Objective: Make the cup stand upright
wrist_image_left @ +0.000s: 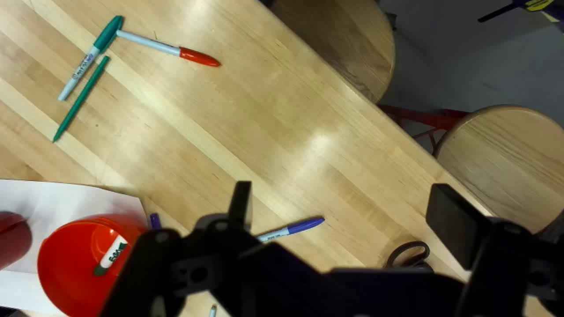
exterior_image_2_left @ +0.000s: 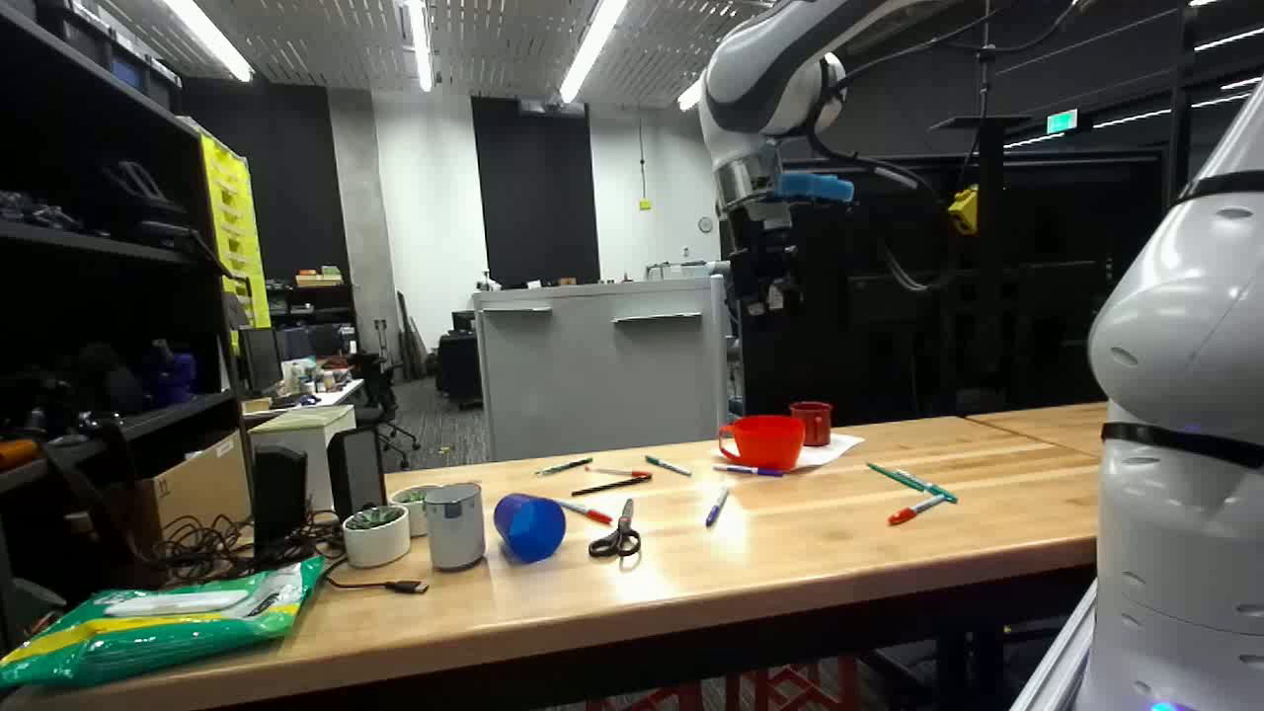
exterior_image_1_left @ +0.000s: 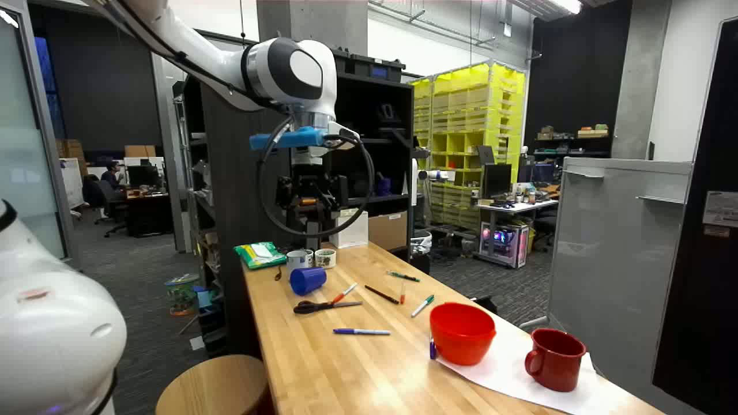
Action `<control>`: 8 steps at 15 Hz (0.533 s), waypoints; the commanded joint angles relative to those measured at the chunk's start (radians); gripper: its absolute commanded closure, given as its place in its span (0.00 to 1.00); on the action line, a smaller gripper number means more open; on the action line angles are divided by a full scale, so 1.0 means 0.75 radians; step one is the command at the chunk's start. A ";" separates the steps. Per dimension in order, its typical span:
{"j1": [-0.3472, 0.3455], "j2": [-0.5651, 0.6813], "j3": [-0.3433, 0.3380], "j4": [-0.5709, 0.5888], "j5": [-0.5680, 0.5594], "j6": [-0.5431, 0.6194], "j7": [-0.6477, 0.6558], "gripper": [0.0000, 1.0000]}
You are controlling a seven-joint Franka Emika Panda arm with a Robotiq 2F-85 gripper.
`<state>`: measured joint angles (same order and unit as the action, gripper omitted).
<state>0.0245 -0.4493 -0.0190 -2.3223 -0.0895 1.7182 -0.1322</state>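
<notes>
The small, plain blue, plastic-looking cup (exterior_image_2_left: 530, 527) lies on its side on the pale wooden bench (exterior_image_2_left: 790, 538), just beside a grey cylindrical vessel (exterior_image_2_left: 455, 527) and near black-handled scissors (exterior_image_2_left: 620, 534). Above the bench hangs the black two-fingered end effector (wrist_image_left: 347, 215), fingers spread wide, gripping nothing.

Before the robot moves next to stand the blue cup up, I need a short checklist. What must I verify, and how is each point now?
1. Blue cup upright: not ok; it lies on its side on the table.
2. Gripper open: ok; its jaws stand apart in the wrist view.
3. Gripper over the cup: not ok; the cup does not show in the wrist view.
4. Free space around the cup: likely not ok; the grey container stands close on one side, the scissors lie near the other.
5. Cup empty: cannot tell; its inside is not clearly visible.
</notes>
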 commanded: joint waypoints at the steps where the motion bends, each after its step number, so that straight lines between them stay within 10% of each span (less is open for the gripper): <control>1: -0.001 0.001 0.002 0.003 0.001 -0.002 0.000 0.00; 8: 0.023 0.015 0.045 -0.029 -0.030 0.050 0.015 0.00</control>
<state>0.0275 -0.4474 -0.0147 -2.3248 -0.0910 1.7203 -0.1312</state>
